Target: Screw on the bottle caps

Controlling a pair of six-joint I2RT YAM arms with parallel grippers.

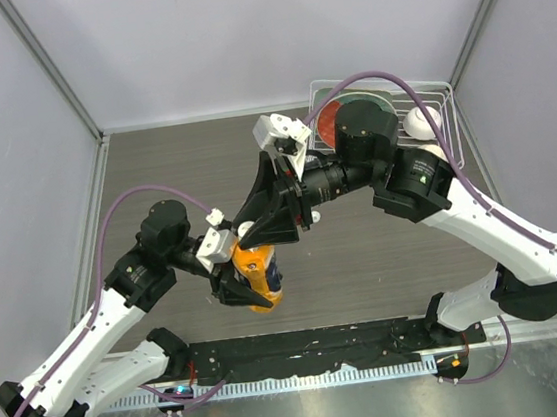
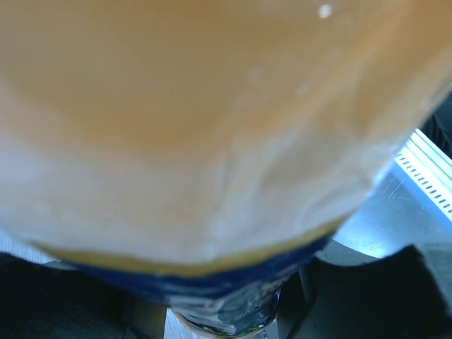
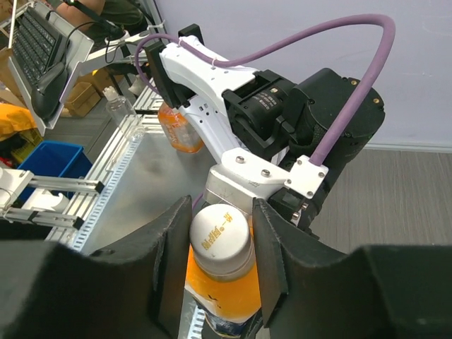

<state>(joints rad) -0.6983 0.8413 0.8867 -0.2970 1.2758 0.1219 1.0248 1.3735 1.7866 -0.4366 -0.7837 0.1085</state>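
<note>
The short bottle (image 1: 261,271) with orange liquid hangs tilted above the table's front middle. My left gripper (image 1: 238,273) is shut on its body. In the left wrist view the bottle (image 2: 212,106) fills nearly the whole frame, with the black fingers showing at the bottom left and right. A cream-white bottle cap (image 3: 220,236) with gold lettering sits on the neck of the bottle (image 3: 226,300). My right gripper (image 3: 220,215) reaches it from the side. Its two black fingers (image 3: 169,261) press on either side of the cap. In the top view the cap shows between the right gripper's fingers.
A wire rack (image 1: 438,90) at the back right holds a red-and-teal plate (image 1: 335,127) and a white ball (image 1: 421,120). In the right wrist view a clear bottle (image 3: 120,107) and another orange one (image 3: 178,133) stand beyond the left arm by a metal rail (image 3: 106,176).
</note>
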